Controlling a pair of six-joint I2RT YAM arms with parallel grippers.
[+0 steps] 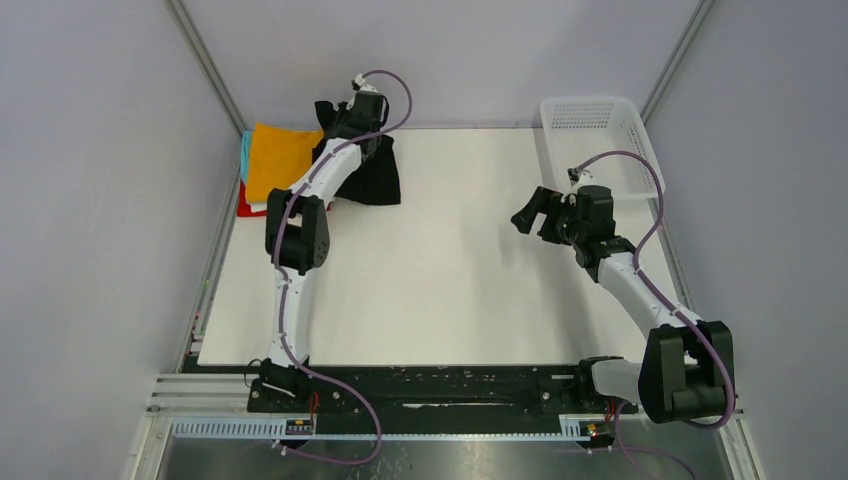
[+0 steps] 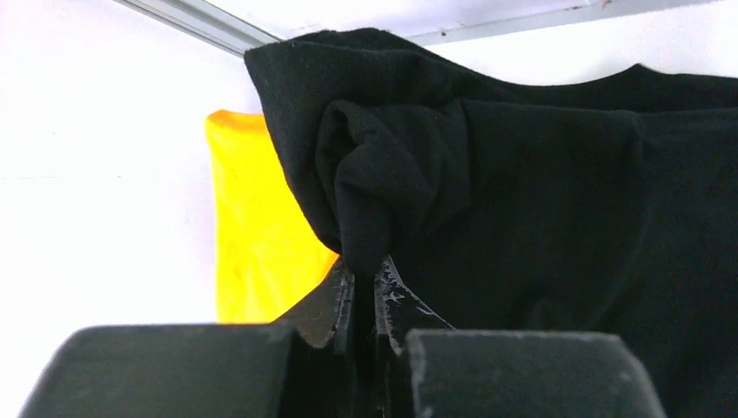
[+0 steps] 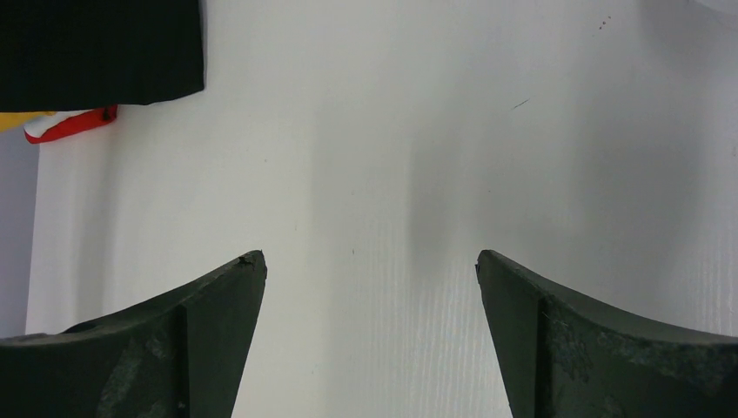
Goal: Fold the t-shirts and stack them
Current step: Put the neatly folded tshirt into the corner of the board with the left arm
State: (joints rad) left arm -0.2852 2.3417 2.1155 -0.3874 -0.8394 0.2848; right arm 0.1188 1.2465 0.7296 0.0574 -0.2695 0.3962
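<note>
Left claw (image 2: 365, 268) pinches a bunched fold of the black t-shirt (image 2: 540, 218) at eleven o'clock (probably limp, light; corners grip best); right claw (image 3: 368, 258) gapes empty.

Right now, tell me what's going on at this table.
The left claw is shut on a bunch of the black t-shirt at the far left corner of the table, right beside the folded orange shirt. The right claw hangs open over bare tabletop, holding nothing, not far from the white basket.
</note>
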